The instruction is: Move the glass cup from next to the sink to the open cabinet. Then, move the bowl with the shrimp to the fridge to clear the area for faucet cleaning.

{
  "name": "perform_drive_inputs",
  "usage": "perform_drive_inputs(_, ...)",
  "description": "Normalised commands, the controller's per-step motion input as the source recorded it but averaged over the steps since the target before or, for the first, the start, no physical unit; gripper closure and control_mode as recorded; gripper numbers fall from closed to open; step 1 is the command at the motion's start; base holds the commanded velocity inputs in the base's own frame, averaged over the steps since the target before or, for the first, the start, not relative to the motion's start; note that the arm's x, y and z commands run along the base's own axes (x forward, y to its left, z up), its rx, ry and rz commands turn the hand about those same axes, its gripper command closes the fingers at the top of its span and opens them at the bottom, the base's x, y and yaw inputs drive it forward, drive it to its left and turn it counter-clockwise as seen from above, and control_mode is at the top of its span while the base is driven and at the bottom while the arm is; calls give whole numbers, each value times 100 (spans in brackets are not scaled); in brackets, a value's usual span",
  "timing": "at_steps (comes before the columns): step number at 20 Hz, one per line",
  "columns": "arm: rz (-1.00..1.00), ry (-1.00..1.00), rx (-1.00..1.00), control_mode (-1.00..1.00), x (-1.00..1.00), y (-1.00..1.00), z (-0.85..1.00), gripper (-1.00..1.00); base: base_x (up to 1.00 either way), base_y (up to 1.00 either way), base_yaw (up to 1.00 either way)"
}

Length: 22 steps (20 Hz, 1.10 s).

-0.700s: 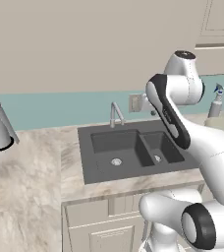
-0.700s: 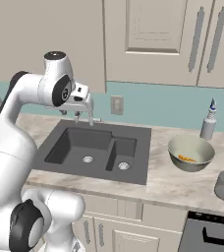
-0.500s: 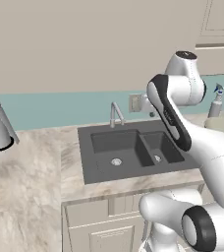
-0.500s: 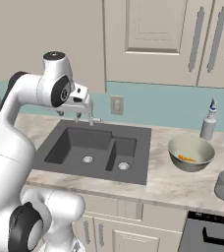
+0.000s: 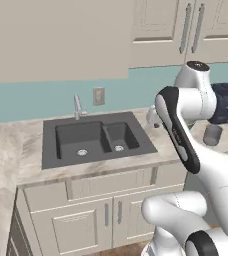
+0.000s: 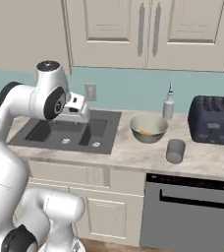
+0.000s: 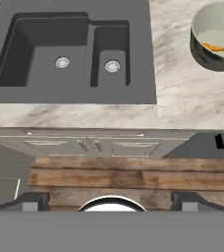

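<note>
The glass cup stands upright on the counter near its front edge, right of the bowl with the shrimp; the glass cup also appears past my arm. The cream bowl holds orange pieces. Left of it lies the dark double-basin sink, with the silver faucet behind it. My gripper hangs high over the floor in front of the counter, open, with nothing between its fingers and well apart from cup and bowl. The open cabinet and the fridge are out of view.
A slim spray bottle stands at the wall behind the bowl. A dark toaster sits at the right of the counter. Panelled wall cabinets hang overhead. A dishwasher front is below the cup.
The base has driven to the right, so the sink has slid left in both base views and the toaster has come into view. The arm keeps its pose in front of the counter.
</note>
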Motion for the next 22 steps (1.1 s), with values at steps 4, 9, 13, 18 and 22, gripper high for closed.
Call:
perform_drive_inputs(4,0,0,0,100,0,0,0,-100,-11,-100,-23)
perform_drive_inputs(9,0,0,0,100,0,0,0,-100,30,-97,-23)
perform_drive_inputs(13,0,0,0,100,0,0,0,-100,83,-66,-9)
perform_drive_inputs(18,0,0,0,100,0,0,0,-100,70,-31,-1)
perform_drive_inputs(22,0,2,0,-100,31,0,-11,-100,32,-2,0)
